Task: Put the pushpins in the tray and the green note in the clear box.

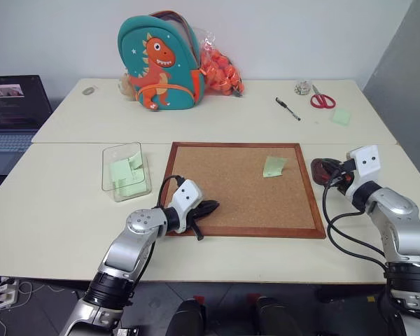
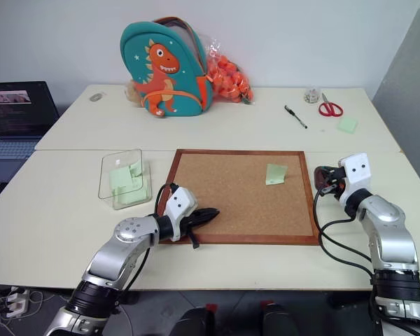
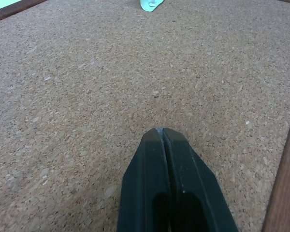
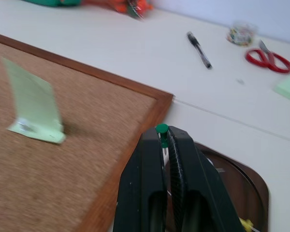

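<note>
A pale green note (image 1: 274, 166) stands curled on the wood-framed corkboard (image 1: 231, 210), toward its right side. My right gripper (image 4: 163, 135) is shut on a green pushpin (image 4: 161, 129) and hangs over the dark brown tray (image 4: 234, 186), just right of the board. Something small and yellow (image 4: 246, 224) lies in the tray. At the board's lower left, my left gripper (image 1: 211, 207) is shut and empty, low over the cork. The clear box (image 1: 124, 170) stands left of the board with pale green papers inside.
At the back of the table are a dinosaur backpack (image 1: 157, 63), a bag of orange things (image 1: 220, 70), a pen (image 1: 288, 108), red scissors (image 1: 322, 99), a small round container (image 1: 303, 87) and a green block of notes (image 1: 341, 116). A laptop (image 1: 14, 112) sits far left.
</note>
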